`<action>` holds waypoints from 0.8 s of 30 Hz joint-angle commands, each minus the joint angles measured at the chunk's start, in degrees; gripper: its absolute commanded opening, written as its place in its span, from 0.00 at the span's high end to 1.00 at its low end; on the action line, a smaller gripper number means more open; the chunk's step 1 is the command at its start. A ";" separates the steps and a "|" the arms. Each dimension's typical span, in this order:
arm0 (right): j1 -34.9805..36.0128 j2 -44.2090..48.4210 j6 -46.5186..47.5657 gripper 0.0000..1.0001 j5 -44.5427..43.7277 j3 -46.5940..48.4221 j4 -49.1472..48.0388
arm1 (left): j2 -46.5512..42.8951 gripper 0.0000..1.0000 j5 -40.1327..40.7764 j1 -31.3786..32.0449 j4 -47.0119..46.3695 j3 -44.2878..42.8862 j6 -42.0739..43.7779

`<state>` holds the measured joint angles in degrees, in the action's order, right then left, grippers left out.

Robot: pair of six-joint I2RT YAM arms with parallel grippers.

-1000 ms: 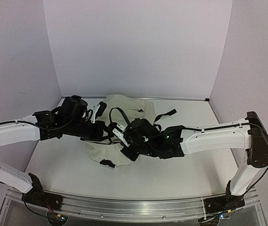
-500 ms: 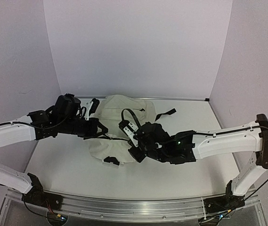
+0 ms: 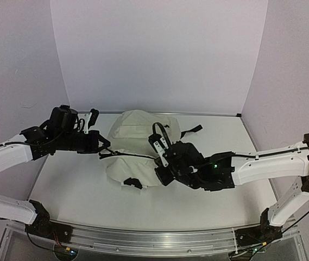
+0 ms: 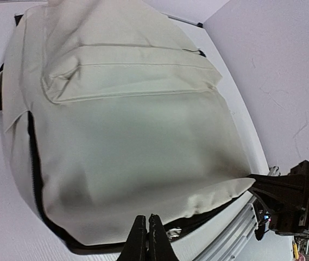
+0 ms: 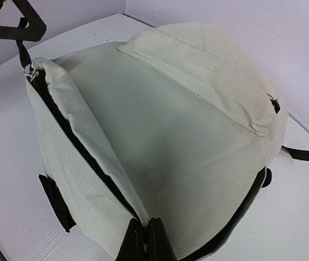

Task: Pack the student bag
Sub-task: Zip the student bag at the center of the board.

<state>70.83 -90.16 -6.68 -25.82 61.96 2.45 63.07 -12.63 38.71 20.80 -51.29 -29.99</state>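
The student bag (image 3: 138,130) is a cream fabric backpack lying in the middle of the white table, with its front pocket (image 5: 208,81) facing up. Its main zip gapes along one side and shows black lining (image 5: 83,147). My left gripper (image 3: 104,147) is at the bag's left end, shut on the black zip pull with its metal ring (image 5: 32,69). In the left wrist view the shut fingers (image 4: 147,231) stand just before the zip line. My right gripper (image 3: 161,175) is at the bag's right side, shut on a cream fold beside the zip (image 5: 147,231).
Black straps (image 3: 192,131) trail from the bag's far right side, and a black strap tab (image 3: 134,182) sticks out at its near edge. Purple walls close in the table (image 3: 67,185) on three sides. An aluminium rail (image 3: 143,236) runs along the front.
My left gripper has drawn back to the left with the zip pull, stretching the bag's zip edge. My right arm slid right. The bag now lies more in view.
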 commanded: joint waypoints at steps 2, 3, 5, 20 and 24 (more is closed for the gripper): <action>-0.76 4.43 -4.51 1.00 -7.76 -2.91 5.10 | -1.78 1.00 -1.48 -7.91 -4.99 1.36 1.58; -0.88 4.56 -4.91 1.00 -7.76 -3.09 5.27 | -1.61 1.00 -2.19 -8.84 -5.28 1.49 1.72; -1.20 4.68 -5.43 1.00 -7.79 -3.33 5.71 | -1.68 1.00 -3.82 -11.19 -6.13 2.21 2.01; -2.73 3.91 -4.97 0.88 3.25 3.68 10.02 | 2.46 1.00 -28.53 -19.13 -15.95 7.24 1.19; -2.37 -0.32 -2.82 0.48 8.07 10.62 11.34 | 1.78 1.00 -33.96 -17.99 -18.51 9.32 0.45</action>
<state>68.69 -88.20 -11.62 -21.42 63.81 11.89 65.69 -37.89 20.63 10.35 -43.41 -28.85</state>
